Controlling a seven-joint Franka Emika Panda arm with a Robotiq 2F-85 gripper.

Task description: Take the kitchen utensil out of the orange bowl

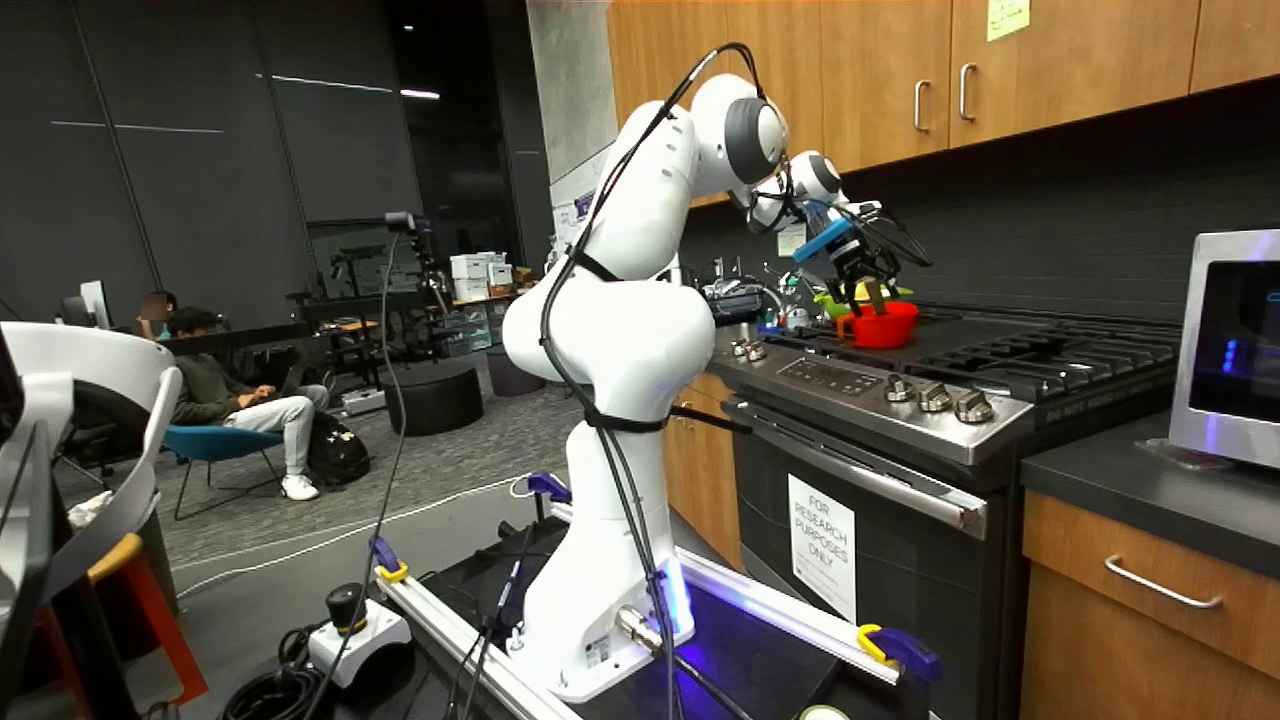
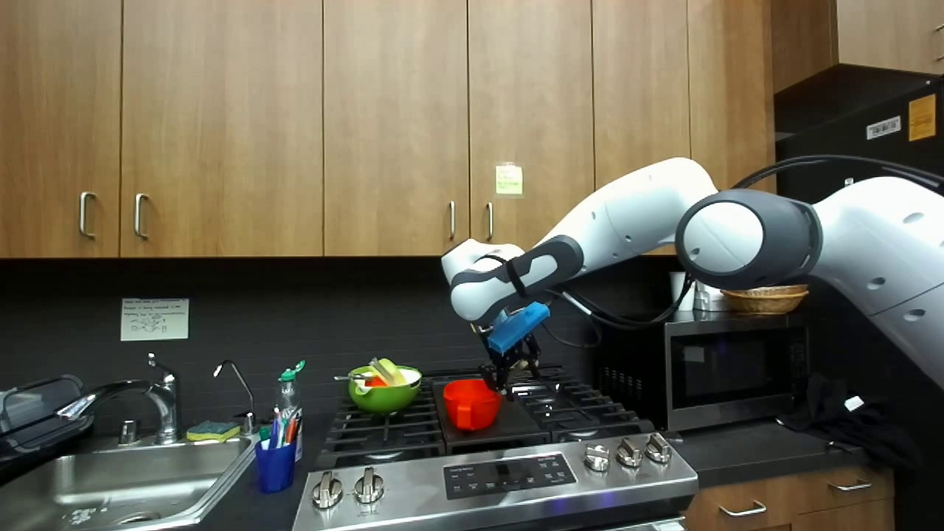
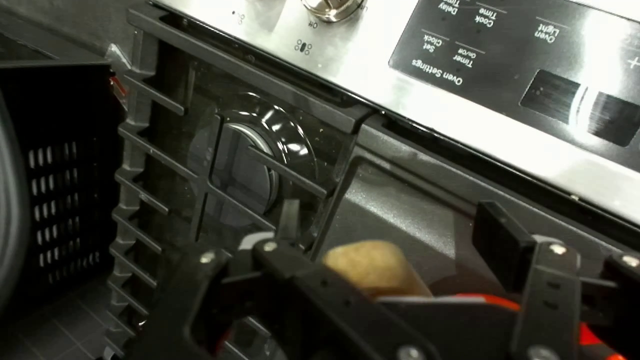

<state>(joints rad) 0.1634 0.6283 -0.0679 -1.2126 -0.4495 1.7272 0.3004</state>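
gas range [image 2: 383,451]: steel control panel [image 2: 509,505] nearest, in front of the orange bowl [image 2: 472,413], which sits on the dark centre griddle [image 2: 523,428]. wooden-handled utensil [image 3: 367,262] rests tilted inside the bowl, lower end hidden. gripper [image 3: 392,227] close at the bowl's rim, jaws well apart, the utensil showing between them, not clamped. green bowl [image 2: 385,398] left of the orange bowl in an exterior view; wooden cupboards [image 2: 531,110] above it.

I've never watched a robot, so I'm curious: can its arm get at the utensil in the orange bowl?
Probably yes: the open gripper seems to straddle the utensil, with no obstacle visible between them.
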